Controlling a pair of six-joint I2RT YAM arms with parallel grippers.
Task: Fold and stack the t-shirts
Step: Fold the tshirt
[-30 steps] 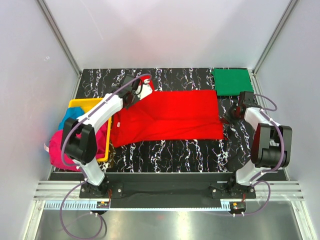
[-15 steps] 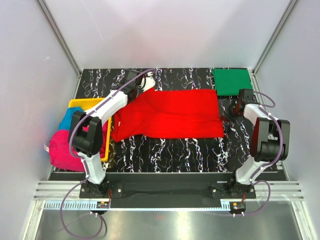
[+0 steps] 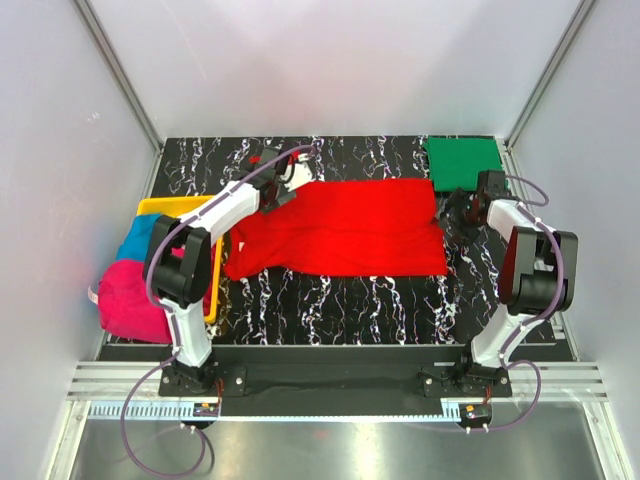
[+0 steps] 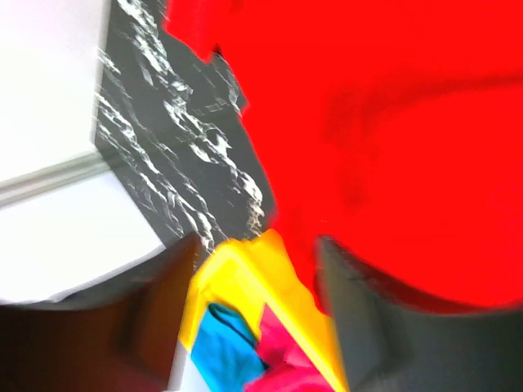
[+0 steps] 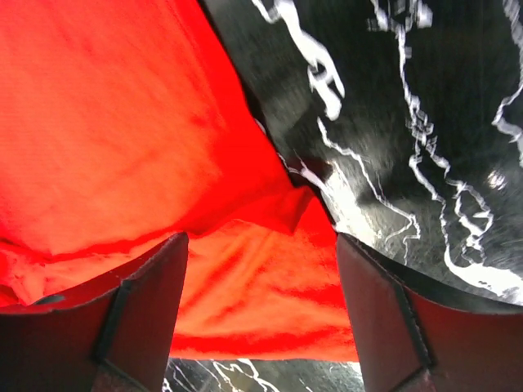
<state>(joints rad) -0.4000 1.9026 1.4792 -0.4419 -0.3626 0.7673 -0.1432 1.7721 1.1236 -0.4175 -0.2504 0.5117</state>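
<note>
I see the left gripper (image 3: pixel 285 188) open, holding nothing, at the red t-shirt's (image 3: pixel 340 228) ten o'clock corner; the right gripper (image 3: pixel 454 212) is open too, at its three o'clock edge.

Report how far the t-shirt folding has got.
Done: the green t-shirt lies folded at the far right corner. In hand: the red t-shirt lies stretched out mid-table, seemingly partly folded; the left hand and right hand sit open at its ends, gripping nothing. Left: the pink t-shirt and blue t-shirt are heaped at the yellow tray; nothing is stacked.
</note>
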